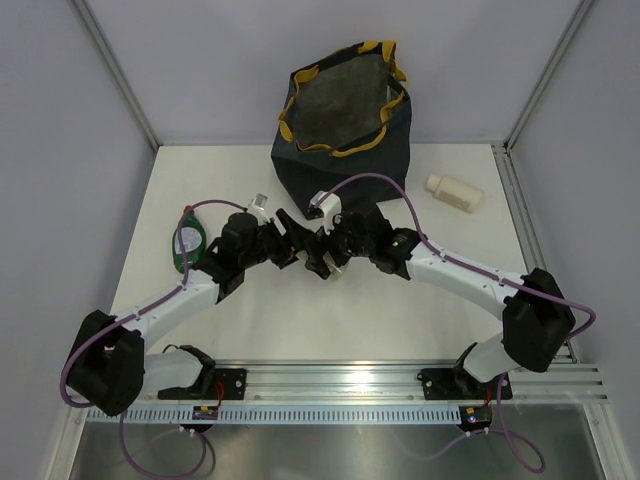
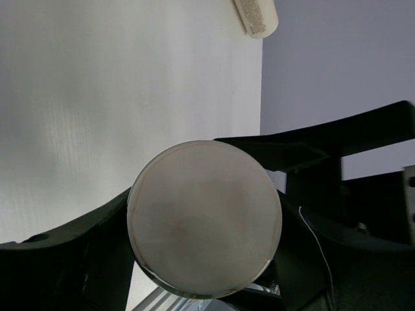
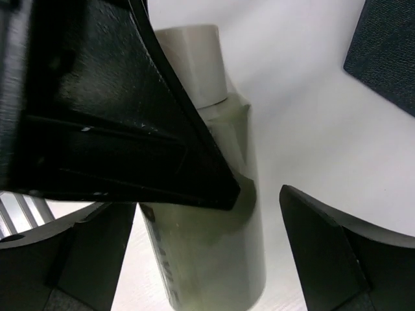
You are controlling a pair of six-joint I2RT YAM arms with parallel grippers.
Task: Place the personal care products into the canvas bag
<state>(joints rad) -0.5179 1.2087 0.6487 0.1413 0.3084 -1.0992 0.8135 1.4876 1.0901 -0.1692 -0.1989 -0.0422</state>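
Evidently this was a handover just short of the canvas bag (image 1: 335, 165): the left gripper (image 1: 292, 244) had its jaws closed, as far as the crowded view allowed, on a pale bottle (image 3: 207, 259). It presented the bottle so the right gripper (image 1: 324, 256), jaws wide on either side of the body without pinching, could take it. A cream bottle (image 1: 455, 193) lay on the table (image 1: 400, 310) right of the bag, not yet bagged

The mouth of the canvas bag (image 1: 340, 165) gaped unobstructed above. Before it, the left gripper (image 1: 293, 245) and right gripper (image 1: 325, 255) crowded one pale bottle (image 3: 211, 259), blocking the middle. Bare table (image 1: 330, 320) lay open around the cream bottle (image 1: 455, 193).
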